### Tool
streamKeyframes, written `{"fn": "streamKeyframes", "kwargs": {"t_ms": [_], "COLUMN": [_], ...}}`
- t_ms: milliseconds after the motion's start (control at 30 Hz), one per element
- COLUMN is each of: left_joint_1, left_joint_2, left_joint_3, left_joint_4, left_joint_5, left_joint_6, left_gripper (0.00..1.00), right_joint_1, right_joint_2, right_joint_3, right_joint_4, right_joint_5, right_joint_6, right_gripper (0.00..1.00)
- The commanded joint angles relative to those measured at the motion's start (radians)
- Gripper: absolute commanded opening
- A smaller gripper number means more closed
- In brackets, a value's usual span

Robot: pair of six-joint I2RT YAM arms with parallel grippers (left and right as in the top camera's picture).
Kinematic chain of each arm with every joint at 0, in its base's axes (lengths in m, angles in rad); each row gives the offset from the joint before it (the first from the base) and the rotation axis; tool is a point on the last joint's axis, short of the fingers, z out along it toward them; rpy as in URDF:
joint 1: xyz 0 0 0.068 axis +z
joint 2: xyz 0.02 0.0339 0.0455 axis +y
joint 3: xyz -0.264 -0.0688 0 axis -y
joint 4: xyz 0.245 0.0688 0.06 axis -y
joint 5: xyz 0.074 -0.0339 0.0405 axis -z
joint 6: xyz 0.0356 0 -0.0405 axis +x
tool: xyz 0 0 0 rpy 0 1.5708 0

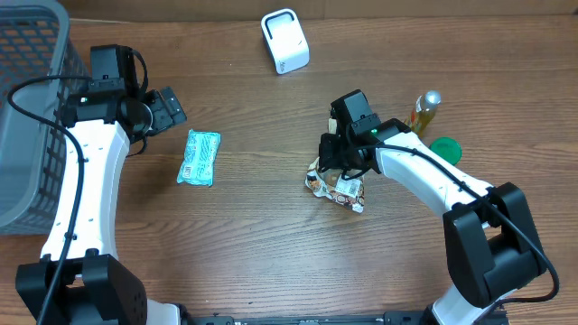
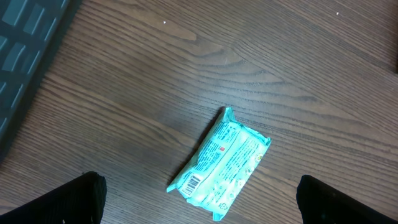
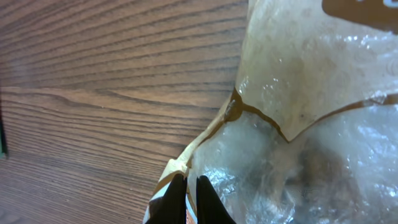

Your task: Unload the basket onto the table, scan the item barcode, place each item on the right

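A crumpled clear-and-brown snack bag lies on the table right of centre. My right gripper is down on its upper edge. In the right wrist view the gripper is shut, pinching the bag's sealed edge, and no barcode shows on the bag. A teal packet lies flat to the left. My left gripper hovers open up and to the left of it. In the left wrist view the open gripper frames the teal packet, whose barcode faces up. A white scanner stands at the back.
A grey mesh basket fills the left edge. A small yellow bottle and a green lid sit just right of the right arm. The wooden table stretches toward the front.
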Motion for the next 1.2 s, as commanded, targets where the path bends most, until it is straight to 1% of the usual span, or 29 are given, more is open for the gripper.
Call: {"fn": "streamKeyframes", "kwargs": {"t_ms": [0, 267, 400, 533, 600, 700, 733, 767, 800, 900, 1000, 1033, 1067, 1100, 1133, 1167], "left_joint_1": [0.009, 0.009, 0.009, 0.009, 0.009, 0.009, 0.009, 0.009, 0.009, 0.009, 0.009, 0.009, 0.009, 0.009, 0.009, 0.009], "left_joint_2": [0.009, 0.009, 0.009, 0.009, 0.009, 0.009, 0.009, 0.009, 0.009, 0.009, 0.009, 0.009, 0.009, 0.009, 0.009, 0.009], "left_joint_3": [-0.005, -0.005, -0.005, -0.005, -0.005, -0.005, -0.005, -0.005, -0.005, -0.005, -0.005, -0.005, -0.005, -0.005, -0.005, -0.005], "left_joint_4": [-0.001, -0.001, -0.001, -0.001, -0.001, -0.001, -0.001, -0.001, -0.001, -0.001, -0.001, -0.001, -0.001, -0.001, -0.001, -0.001], "left_joint_5": [-0.010, -0.010, -0.010, -0.010, -0.010, -0.010, -0.010, -0.010, -0.010, -0.010, -0.010, -0.010, -0.010, -0.010, -0.010, -0.010], "left_joint_6": [0.008, 0.008, 0.008, 0.008, 0.008, 0.008, 0.008, 0.008, 0.008, 0.008, 0.008, 0.008, 0.008, 0.008, 0.008, 0.008], "left_gripper": [1.00, 0.99, 1.00, 1.00, 1.00, 0.99, 1.00, 1.00, 1.00, 1.00, 0.99, 1.00, 0.99, 0.99, 1.00, 1.00], "right_joint_1": [-0.002, -0.002, -0.002, -0.002, -0.002, -0.002, -0.002, -0.002, -0.002, 0.000, 0.000, 0.000, 0.000, 0.000, 0.000, 0.000], "right_joint_2": [-0.008, -0.008, -0.008, -0.008, -0.008, -0.008, -0.008, -0.008, -0.009, -0.015, -0.025, -0.027, -0.027, -0.027, -0.027, -0.027], "right_joint_3": [0.003, 0.003, 0.003, 0.003, 0.003, 0.003, 0.003, 0.004, 0.010, 0.088, 0.217, 0.255, 0.292, 0.315, 0.328, 0.331], "right_joint_4": [-0.008, -0.060, -0.122, -0.188, -0.222, -0.246, -0.245, -0.244, -0.242, -0.276, -0.312, -0.309, -0.293, -0.266, -0.233, -0.193], "right_joint_5": [0.009, 0.053, 0.131, 0.220, 0.295, 0.357, 0.357, 0.357, 0.356, 0.279, 0.161, 0.126, 0.085, 0.050, 0.020, -0.003], "right_joint_6": [-0.002, -0.002, -0.002, -0.003, -0.003, 0.003, 0.013, 0.037, 0.052, 0.053, 0.053, 0.053, 0.053, 0.054, 0.054, 0.053], "right_gripper": [0.04, 0.04, 0.06, 0.12, 0.15, 0.12, 0.11, 0.05, 0.04, 0.08, 0.11, 0.13, 0.24, 0.58, 0.95, 1.00]}}
